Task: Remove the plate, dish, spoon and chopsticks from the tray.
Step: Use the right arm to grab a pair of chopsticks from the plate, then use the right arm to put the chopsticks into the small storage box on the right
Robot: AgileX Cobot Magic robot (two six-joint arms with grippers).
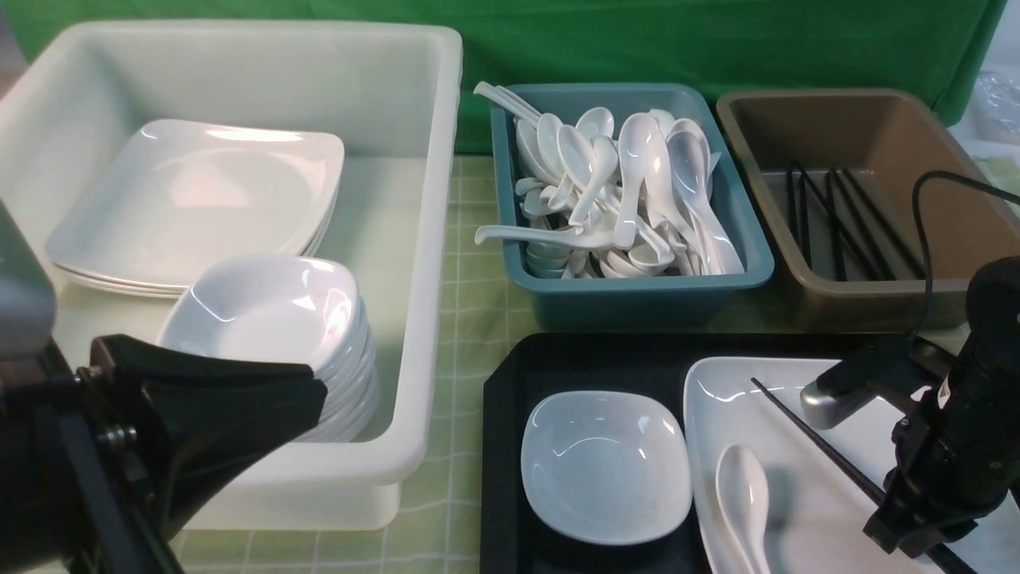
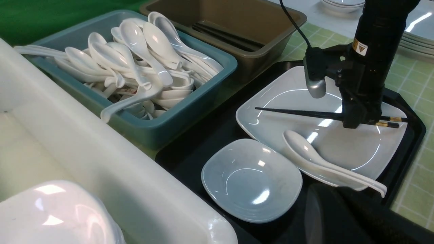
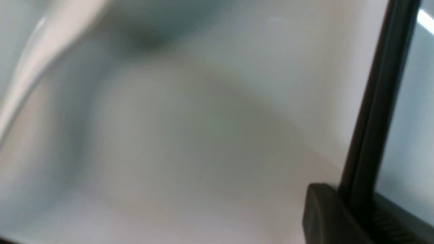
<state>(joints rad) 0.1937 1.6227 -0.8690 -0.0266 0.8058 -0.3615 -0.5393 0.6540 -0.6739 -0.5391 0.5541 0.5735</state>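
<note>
The black tray carries the small white dish and, to its right, the large white plate. The white spoon lies on the plate's left side. Across the plate slant the black chopsticks. My right gripper points down onto the plate and is shut on the chopsticks near their gold-tipped ends. In the right wrist view the chopsticks run out from between the fingers over the plate. My left gripper hangs shut and empty at the front left, before the white tub.
A deep white tub on the left holds stacked plates and dishes. A teal bin full of spoons and a brown bin with several chopsticks stand behind the tray. A green checked cloth covers the table.
</note>
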